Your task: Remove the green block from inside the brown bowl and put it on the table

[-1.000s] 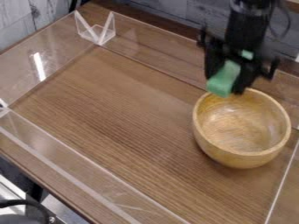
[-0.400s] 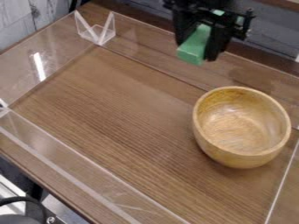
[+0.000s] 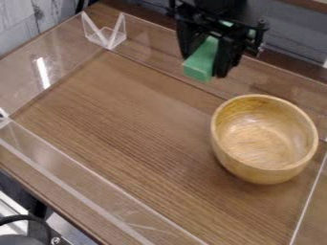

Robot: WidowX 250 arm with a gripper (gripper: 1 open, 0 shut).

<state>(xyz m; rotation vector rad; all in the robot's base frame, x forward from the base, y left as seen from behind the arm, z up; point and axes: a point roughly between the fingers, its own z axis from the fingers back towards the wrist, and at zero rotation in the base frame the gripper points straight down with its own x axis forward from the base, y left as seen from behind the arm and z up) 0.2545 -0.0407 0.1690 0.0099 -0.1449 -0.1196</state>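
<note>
Green block (image 3: 201, 65) between gripper (image 3: 206, 69) fingers

clear acrylic walls (image 3: 76, 182) are seen around the work surface; a small clear v-shaped stand (image 3: 105, 32) is noted at the far-left corner.

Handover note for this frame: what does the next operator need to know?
Gripper: shut on the green block, held in the air above the table, to the upper left of the brown bowl.
Bowl: upright on the table's right side, nothing visible in it.
Done: block lifted out of the bowl.
Left: lower the block onto bare tabletop, release, withdraw.
</note>
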